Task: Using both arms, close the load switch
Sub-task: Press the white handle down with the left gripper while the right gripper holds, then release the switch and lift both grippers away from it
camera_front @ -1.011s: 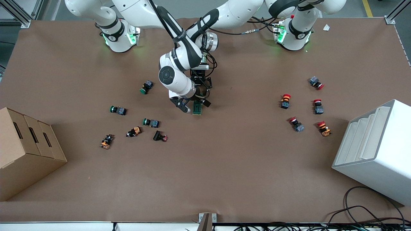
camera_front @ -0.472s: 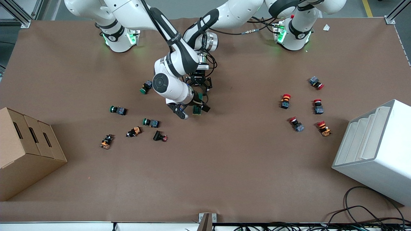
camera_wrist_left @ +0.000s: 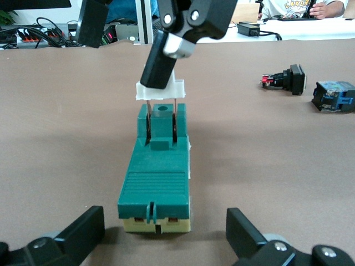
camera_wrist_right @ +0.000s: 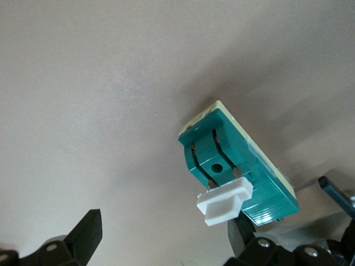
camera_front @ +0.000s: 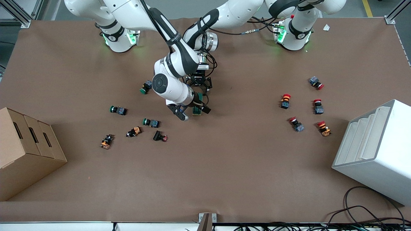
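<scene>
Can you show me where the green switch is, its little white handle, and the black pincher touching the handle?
Dark-green rectangular load switch (camera_wrist_left: 157, 183): left wrist view, on its ribbed top.
White plastic lever (camera_wrist_left: 161, 90): left wrist view, on its flat bar.
Right gripper (camera_front: 192, 113): front view, between its black fingertips.

In the front view, the right arm's wrist covers part of the load switch and the left claw. The cardboard box and white rack run past the picture's edges.

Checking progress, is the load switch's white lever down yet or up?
Up: the white lever stands raised above the load switch, with the right gripper touching it.
</scene>
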`<state>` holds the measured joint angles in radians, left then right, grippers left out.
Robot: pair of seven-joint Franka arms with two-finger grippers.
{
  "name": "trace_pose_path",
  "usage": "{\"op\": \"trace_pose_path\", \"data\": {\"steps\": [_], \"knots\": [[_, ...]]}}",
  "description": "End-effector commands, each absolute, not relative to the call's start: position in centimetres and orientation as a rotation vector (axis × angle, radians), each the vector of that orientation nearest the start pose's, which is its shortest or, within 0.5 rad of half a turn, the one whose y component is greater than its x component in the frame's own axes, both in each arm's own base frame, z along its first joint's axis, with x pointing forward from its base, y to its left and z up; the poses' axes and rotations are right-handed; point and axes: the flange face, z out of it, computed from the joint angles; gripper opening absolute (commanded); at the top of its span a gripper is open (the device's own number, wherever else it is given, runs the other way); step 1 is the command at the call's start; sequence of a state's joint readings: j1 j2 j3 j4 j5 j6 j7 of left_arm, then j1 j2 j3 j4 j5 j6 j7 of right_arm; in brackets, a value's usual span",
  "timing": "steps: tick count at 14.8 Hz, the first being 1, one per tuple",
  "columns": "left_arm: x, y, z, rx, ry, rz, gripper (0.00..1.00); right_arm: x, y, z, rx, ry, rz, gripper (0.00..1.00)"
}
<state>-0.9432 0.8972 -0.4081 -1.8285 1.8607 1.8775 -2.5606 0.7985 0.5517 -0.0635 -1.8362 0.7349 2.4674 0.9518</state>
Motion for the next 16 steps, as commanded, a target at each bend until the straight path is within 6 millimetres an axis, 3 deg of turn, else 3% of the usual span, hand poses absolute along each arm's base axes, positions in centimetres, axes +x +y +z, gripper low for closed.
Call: {"op": "trace_pose_path", "data": {"steps": [1,16], "knots": [[21.3,-56.8,5.4,-2.683,0.077,-1.686,0.99,50.0,43.9,23.4,-2.534,1.042,0.378,1.0],[22.3,-56.8,6.1,-2.674,0.069,-1.69,0.99,53.6,43.6,19.7,-2.544,1.039,0.338,1.0]]}}
